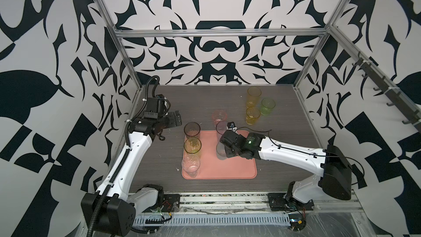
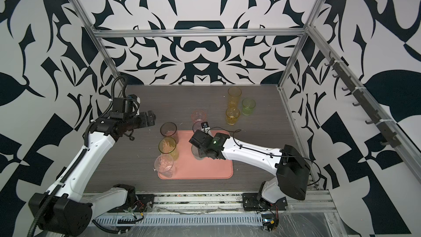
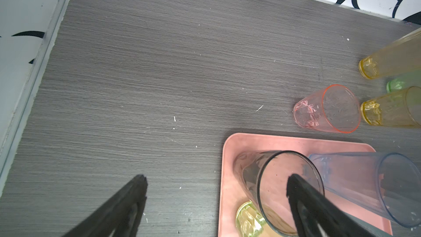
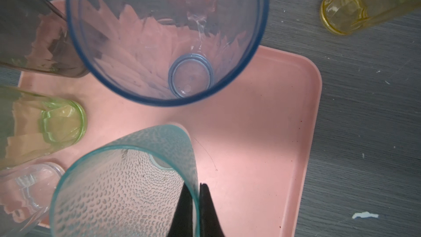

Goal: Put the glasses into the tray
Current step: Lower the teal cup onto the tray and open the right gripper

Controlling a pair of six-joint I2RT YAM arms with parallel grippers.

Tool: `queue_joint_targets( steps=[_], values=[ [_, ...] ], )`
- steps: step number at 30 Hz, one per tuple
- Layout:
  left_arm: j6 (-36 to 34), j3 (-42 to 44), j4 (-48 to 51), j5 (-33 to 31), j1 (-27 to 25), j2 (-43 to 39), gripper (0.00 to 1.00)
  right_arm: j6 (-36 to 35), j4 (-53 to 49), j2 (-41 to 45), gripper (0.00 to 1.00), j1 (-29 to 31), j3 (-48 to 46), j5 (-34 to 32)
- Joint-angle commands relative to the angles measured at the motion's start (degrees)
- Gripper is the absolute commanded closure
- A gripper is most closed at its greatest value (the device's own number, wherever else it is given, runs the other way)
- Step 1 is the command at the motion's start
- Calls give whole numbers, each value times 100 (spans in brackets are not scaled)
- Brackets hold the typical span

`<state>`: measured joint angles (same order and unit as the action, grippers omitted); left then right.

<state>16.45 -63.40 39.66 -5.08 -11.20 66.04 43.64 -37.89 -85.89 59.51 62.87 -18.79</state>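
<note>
Overhead pair, close wrists, shared tray [image 1: 227, 167]

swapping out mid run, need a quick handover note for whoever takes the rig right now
Grippers: left gripper open and empty, over the table beside the tray; right gripper shut on the teal glass at its rim, over the tray. I cannot tell if it is set down.
Done: smoky grey glass, yellow-green glass, clear glass and blue glass stand on the tray.
Left: release the teal glass, then move the pink glass, tall amber glass, short amber glass and green glass off the table.
</note>
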Motion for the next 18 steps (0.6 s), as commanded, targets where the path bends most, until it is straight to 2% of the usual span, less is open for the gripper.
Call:
queue_joint_targets(
  steps=[1,13,18],
  values=[
    [-45,55,-10,34,22,-108,1,75,32,-15,100,30,276,17],
    [-40,51,-9,40,28,-100,1,101,-120,-120,88,35,410,25],
    [-36,64,-5,42,23,-108,0,110,-181,-95,87,27,445,7]
  ],
)
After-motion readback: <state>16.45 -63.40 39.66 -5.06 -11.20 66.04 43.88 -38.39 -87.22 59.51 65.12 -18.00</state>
